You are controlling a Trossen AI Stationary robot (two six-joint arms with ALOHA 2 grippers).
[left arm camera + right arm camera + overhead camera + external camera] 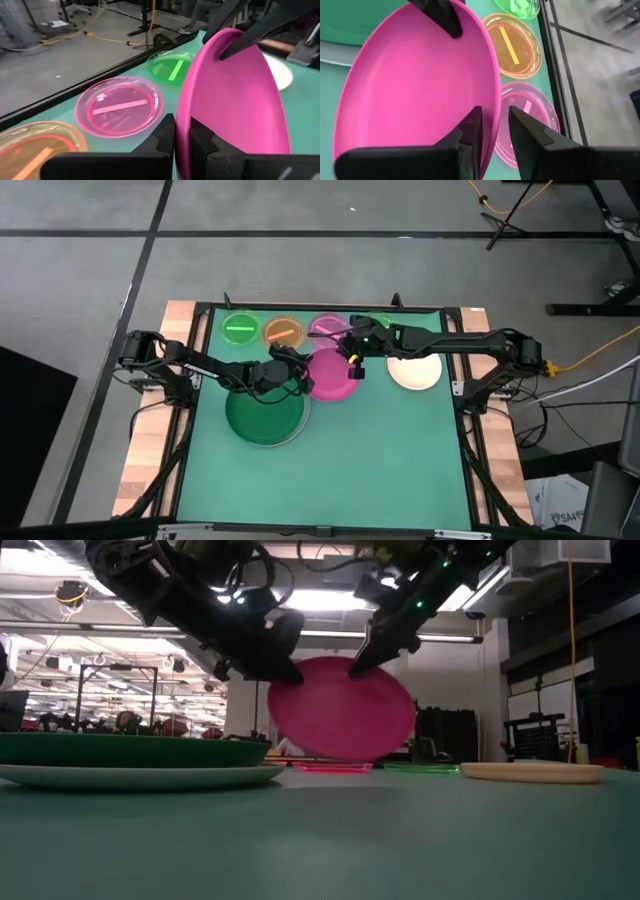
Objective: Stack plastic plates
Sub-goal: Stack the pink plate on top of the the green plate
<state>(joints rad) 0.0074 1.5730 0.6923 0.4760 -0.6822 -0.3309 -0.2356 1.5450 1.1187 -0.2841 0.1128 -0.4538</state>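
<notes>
Only my left gripper pinches the magenta plate [333,374] by the rim: left gripper [181,131] on one side, right gripper [494,124] part open around the rim on the other. It's off the worktop, mid-table, beside the dk green plate [263,415]. Risk: if left grip loosens, rim slips out & it drops. Plate's tilted, nearly on edge; round, so no long axis.
</notes>
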